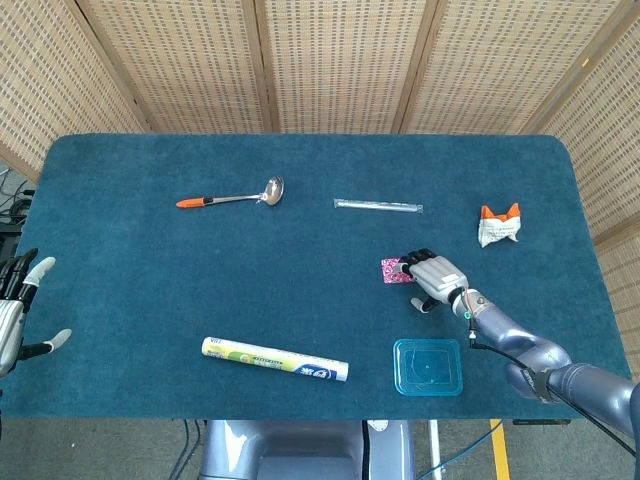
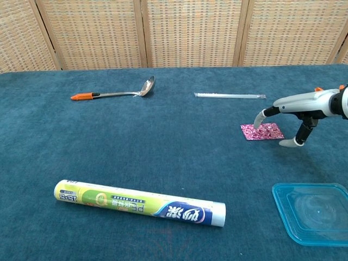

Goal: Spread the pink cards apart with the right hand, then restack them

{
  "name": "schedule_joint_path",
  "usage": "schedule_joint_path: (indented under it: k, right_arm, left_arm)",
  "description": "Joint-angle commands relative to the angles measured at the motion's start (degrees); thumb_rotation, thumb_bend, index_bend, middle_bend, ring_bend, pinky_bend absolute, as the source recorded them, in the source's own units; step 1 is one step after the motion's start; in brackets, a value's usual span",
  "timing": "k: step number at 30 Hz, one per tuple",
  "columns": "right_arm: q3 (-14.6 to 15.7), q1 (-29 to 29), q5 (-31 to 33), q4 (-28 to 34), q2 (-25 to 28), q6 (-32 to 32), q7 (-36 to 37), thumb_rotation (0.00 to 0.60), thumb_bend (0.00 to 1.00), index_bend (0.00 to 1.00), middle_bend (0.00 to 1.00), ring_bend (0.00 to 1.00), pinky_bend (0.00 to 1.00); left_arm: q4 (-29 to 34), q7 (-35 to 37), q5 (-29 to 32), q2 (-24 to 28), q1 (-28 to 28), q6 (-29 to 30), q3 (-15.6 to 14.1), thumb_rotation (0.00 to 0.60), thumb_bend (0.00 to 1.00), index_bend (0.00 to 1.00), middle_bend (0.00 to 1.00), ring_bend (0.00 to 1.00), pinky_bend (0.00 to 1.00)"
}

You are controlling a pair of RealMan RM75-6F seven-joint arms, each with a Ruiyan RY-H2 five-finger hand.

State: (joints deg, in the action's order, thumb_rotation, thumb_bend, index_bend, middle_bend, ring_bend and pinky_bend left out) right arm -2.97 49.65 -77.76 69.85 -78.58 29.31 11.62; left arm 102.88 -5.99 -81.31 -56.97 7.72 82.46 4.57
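Note:
The pink cards (image 1: 391, 271) (image 2: 262, 131) lie as one small patterned stack on the blue table cloth, right of centre. My right hand (image 1: 436, 278) (image 2: 300, 103) arches over the stack's right side with its fingers apart. One fingertip (image 2: 258, 122) hovers over the middle of the stack's far edge, and I cannot tell whether it touches. The thumb tip (image 2: 298, 142) rests on the cloth just right of the cards. My left hand (image 1: 14, 318) hangs at the table's left edge, fingers spread and holding nothing; the chest view does not show it.
A clear blue plastic lid (image 1: 428, 366) (image 2: 314, 213) lies just in front of the right hand. A green-and-white tube (image 1: 275, 359) (image 2: 139, 203) lies at front centre. A ladle (image 1: 232, 198) (image 2: 114, 93), a long thin wrapper (image 1: 378, 205) (image 2: 230, 95) and a crumpled packet (image 1: 499, 225) lie farther back.

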Motion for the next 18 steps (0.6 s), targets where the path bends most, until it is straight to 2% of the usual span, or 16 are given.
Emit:
schedule_joint_path:
  k: [1,18]
  right_arm:
    - [0.01,-0.26,0.53,-0.35,-0.38,0.62,-1.07,0.600,0.47,0.18,0.13,0.00,0.00]
    - [0.23,-0.65,1.75,-1.70,-1.40,1.01,-3.51,0.600,0.47,0.19,0.13,0.00,0.00]
  left_arm:
    - [0.00,0.05,-0.02,0.00,-0.02,0.03,-0.02,0.600,0.14,0.08,0.00,0.00,0.00]
    - [-0.16,0.17,0.01,-0.03,-0.17,0.20,-0.15,0.600,0.14,0.08,0.00,0.00,0.00]
